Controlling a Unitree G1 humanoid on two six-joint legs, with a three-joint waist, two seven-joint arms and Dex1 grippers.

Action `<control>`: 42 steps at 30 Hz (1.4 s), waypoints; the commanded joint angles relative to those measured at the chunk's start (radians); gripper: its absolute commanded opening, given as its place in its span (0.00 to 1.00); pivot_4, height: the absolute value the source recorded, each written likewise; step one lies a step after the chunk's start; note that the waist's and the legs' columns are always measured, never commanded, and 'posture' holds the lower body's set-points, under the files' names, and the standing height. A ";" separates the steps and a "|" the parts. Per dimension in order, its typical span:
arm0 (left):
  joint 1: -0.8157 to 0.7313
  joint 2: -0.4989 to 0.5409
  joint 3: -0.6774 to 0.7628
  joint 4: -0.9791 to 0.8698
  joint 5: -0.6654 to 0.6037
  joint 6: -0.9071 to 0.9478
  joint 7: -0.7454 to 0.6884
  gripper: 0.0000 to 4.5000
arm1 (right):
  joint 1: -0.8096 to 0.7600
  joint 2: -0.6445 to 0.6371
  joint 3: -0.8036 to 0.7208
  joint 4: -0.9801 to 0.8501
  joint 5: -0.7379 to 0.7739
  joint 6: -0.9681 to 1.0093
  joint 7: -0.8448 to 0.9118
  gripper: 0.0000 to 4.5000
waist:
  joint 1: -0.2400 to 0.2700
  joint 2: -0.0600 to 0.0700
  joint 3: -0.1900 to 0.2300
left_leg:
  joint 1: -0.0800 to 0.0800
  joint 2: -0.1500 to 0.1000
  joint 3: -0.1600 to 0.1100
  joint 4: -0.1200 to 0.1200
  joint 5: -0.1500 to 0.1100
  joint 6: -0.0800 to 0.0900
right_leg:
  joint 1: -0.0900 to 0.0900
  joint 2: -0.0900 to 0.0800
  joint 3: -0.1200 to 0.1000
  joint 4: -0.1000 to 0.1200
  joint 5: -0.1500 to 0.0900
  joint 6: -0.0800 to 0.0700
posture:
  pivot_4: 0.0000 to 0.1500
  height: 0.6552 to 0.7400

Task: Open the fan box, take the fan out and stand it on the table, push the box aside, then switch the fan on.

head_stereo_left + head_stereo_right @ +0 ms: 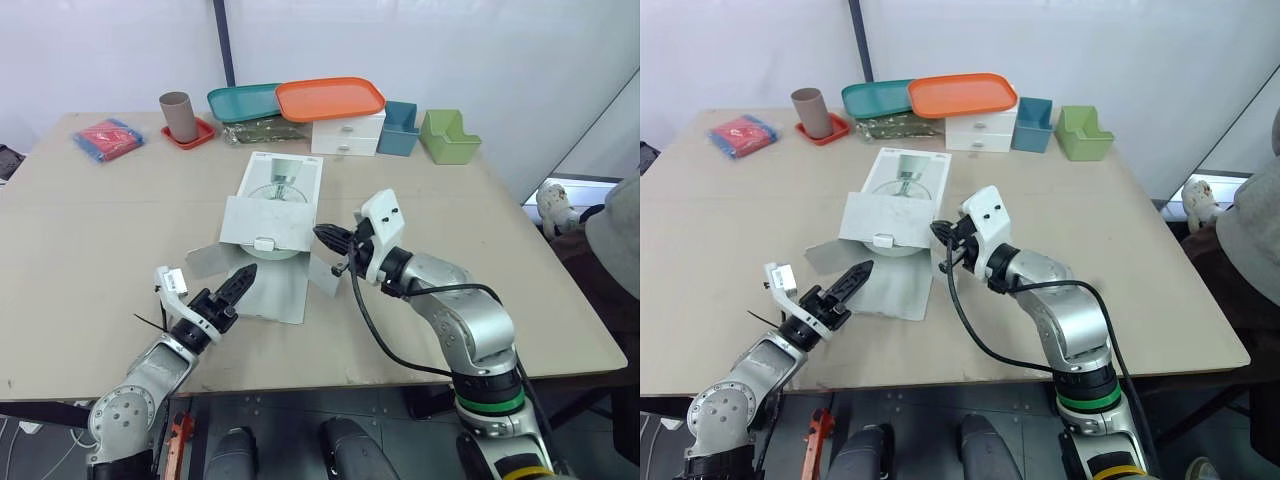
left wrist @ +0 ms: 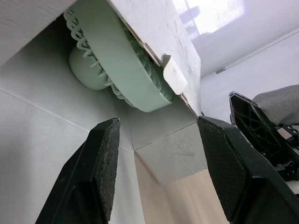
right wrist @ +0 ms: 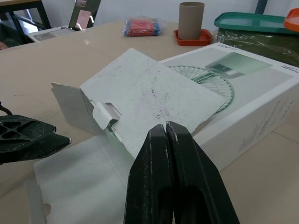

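Soft, even light fills the scene, and the white backdrop [image 1: 400,40] on the far side of the table [image 1: 90,230] glows without harsh glare. Shadows are faint (barely a pale rim around the box [image 1: 285,190]). Under its raised flap the fan [image 2: 121,79] sits in dim shade, while a bright patch [image 2: 210,11] beyond burns out to white.
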 commanded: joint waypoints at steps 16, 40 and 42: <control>-0.024 0.022 0.000 0.007 -0.039 -0.008 -0.018 0.63 | 0.173 0.005 -0.054 -0.075 0.076 -0.106 -0.012 0.00 | 0.002 0.000 0.000 | -0.004 0.000 -0.001 0.000 0.000 0.000 | 0.000 0.000 0.000 -0.006 0.002 0.003 | 1.00 1.00; -0.054 0.022 -0.039 0.060 0.004 -0.031 -0.040 0.63 | -0.067 -0.007 -0.009 0.183 0.111 -0.251 0.108 0.00 | 0.002 0.000 0.000 | -0.004 0.000 -0.001 0.001 0.000 0.000 | 0.000 0.000 0.000 -0.006 0.006 0.004 | 1.00 1.00; -0.055 0.019 -0.042 0.062 0.009 -0.035 -0.043 0.63 | -0.084 0.000 0.014 0.219 0.098 -0.265 0.119 0.00 | 0.002 0.000 0.000 | -0.004 0.000 -0.001 0.001 0.000 0.000 | 0.000 0.000 0.000 -0.006 0.006 0.005 | 1.00 1.00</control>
